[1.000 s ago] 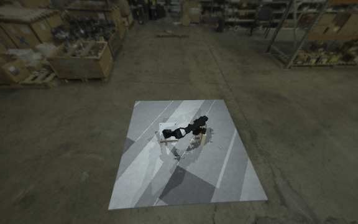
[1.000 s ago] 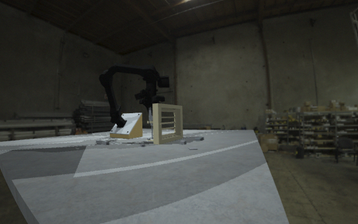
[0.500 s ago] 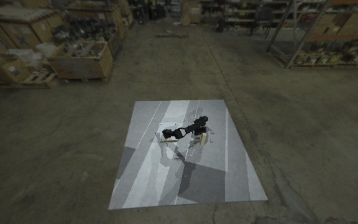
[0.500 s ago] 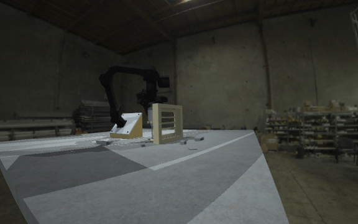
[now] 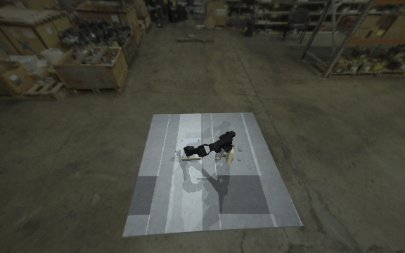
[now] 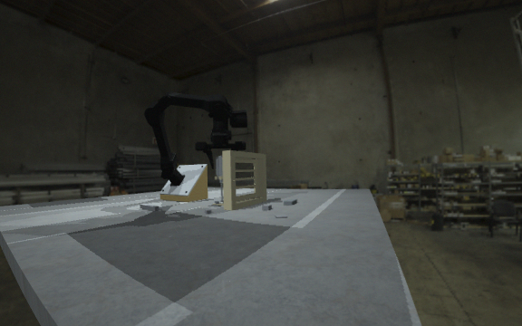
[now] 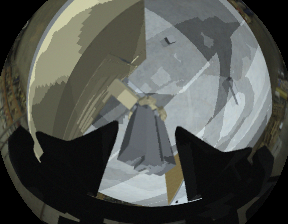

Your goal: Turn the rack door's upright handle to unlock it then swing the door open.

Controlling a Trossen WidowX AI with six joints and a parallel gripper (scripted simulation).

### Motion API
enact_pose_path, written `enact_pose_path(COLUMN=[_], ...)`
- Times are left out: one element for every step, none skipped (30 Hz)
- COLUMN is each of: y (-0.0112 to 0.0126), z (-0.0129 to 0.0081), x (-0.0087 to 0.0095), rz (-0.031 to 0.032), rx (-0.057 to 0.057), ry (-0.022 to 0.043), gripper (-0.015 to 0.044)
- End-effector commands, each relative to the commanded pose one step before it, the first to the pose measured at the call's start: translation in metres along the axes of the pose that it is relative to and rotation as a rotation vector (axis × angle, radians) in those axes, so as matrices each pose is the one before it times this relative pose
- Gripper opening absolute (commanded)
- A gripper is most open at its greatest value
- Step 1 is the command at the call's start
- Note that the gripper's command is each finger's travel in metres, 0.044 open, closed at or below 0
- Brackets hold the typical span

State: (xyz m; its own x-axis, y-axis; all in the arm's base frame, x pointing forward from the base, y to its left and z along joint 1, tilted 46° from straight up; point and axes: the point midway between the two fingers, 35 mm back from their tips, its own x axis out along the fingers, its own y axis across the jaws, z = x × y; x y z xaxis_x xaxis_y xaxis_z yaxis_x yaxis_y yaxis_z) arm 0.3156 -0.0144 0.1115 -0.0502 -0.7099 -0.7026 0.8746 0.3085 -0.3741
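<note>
The beige rack frame [image 5: 230,157] [image 6: 227,181] [image 7: 70,75] stands upright with slats across its opening. A grey upright piece, apparently the door's handle [image 7: 148,137], rises between my fingers in the wrist view. Grey parts [image 6: 218,168] also show beside the frame in the exterior view. My gripper [image 6: 221,157] [image 7: 147,127] points down and is open, with a visible gap between each finger and the grey piece. A small beige joint [image 7: 154,106] shows beyond that piece. The door's angle and the handle's turn are hard to tell; arm and frame hide much of them.
A wedge-shaped stand [image 6: 199,185] [image 7: 174,179] with a white sloped top is by the arm's base. Small grey blocks [image 5: 240,148] [image 6: 290,202] lie beyond the frame, and another [image 7: 168,41] shows in the wrist view. The frame is close beside my gripper.
</note>
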Motion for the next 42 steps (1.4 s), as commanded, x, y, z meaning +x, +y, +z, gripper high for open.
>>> enact_pose_path(y=[0.00016,-0.00001,-0.00001,-0.00001,-0.00001,0.0,0.0,0.0,0.0,0.0,0.0,0.0,0.0,0.0,0.0,0.0,0.0,0.0,0.0,0.0,0.0,0.0,0.0,0.0,0.0,0.0,0.0,0.0,0.0,0.0,0.0,0.0,0.0,0.0,0.0,0.0,0.0,0.0,0.0,0.0,0.0,0.0], z=[-0.00053,0.0,0.0,0.0,0.0,0.0,0.0,0.0,0.0,0.0,0.0,0.0,0.0,0.0,0.0,0.0,0.0,0.0,0.0,0.0,0.0,0.0,-0.00001,-0.00001,-0.00001,-0.00001,-0.00001,-0.00001,-0.00001,-0.00001,0.0,0.0,0.0,0.0,0.0,0.0,0.0,0.0,0.0,0.0,0.0,0.0], x=[0.00009,-0.00001,-0.00001,-0.00001,-0.00001,-0.00001,-0.00001,-0.00001,-0.00001,-0.00001,-0.00001,-0.00001,-0.00001,-0.00001,-0.00001,-0.00001,-0.00001,-0.00001,-0.00001,-0.00001,-0.00001,-0.00001,-0.00001,-0.00001,-0.00001,-0.00001,-0.00001,-0.00001,-0.00001,-0.00001,-0.00001,-0.00001,-0.00001,-0.00001,-0.00001,-0.00001,-0.00001,-0.00001,-0.00001,-0.00001,-0.00001,-0.00001], rz=[0.00075,0.0,0.0,-0.00001,-0.00001,-0.00001,-0.00001,-0.00001,-0.00001,-0.00001,-0.00001,-0.00001,-0.00001,-0.00002,-0.00002,-0.00002,-0.00002,-0.00002,-0.00002,-0.00002,-0.00002,-0.00002,-0.00002,-0.00002,-0.00002,-0.00002,-0.00002,-0.00002,-0.00002,-0.00002,-0.00002,-0.00002,-0.00002,-0.00002,-0.00002,-0.00001,-0.00001,-0.00001,-0.00001,-0.00001,-0.00001,-0.00001], rx=[-0.197,-0.0496,-0.0496,-0.0496,-0.0496,-0.0496,-0.0496,-0.0496,-0.0496,-0.0496,-0.0496,-0.0496,-0.0496,-0.0496,-0.0496,-0.0496,-0.0496,-0.0496,-0.0496,-0.0496,-0.0496,-0.0496,-0.0496,-0.0496,-0.0496,-0.0496,-0.0496,-0.0496,-0.0496,-0.0496,-0.0496,-0.0496,-0.0496,-0.0496,-0.0496,-0.0496,-0.0496,-0.0496,-0.0496,-0.0496,-0.0496,-0.0496], ry=[0.00196,-0.00002,-0.00002,-0.00002,-0.00002,-0.00002,-0.00002,-0.00002,-0.00002,-0.00002,-0.00001,-0.00001,-0.00001,-0.00001,-0.00001,-0.00001,-0.00001,-0.00001,-0.00001,0.0,0.0,0.0,0.0,0.0,0.0,0.0,0.0,0.00001,0.00001,0.00001,0.00001,0.00001,0.00001,0.00001,0.00001,0.00001,0.00002,0.00002,0.00002,0.00002,0.00002,0.00002], gripper=[0.0295,0.0295,0.0295,0.0295,0.0295,0.0295,0.0295,0.0295,0.0295,0.0295,0.0295,0.0295,0.0295,0.0295,0.0295,0.0295,0.0295,0.0295,0.0295,0.0295,0.0295,0.0295,0.0295,0.0295,0.0295,0.0295,0.0295,0.0295,0.0295,0.0295,0.0295,0.0295,0.0295,0.0295,0.0295,0.0295,0.0295,0.0295,0.0295,0.0295,0.0295,0.0295])
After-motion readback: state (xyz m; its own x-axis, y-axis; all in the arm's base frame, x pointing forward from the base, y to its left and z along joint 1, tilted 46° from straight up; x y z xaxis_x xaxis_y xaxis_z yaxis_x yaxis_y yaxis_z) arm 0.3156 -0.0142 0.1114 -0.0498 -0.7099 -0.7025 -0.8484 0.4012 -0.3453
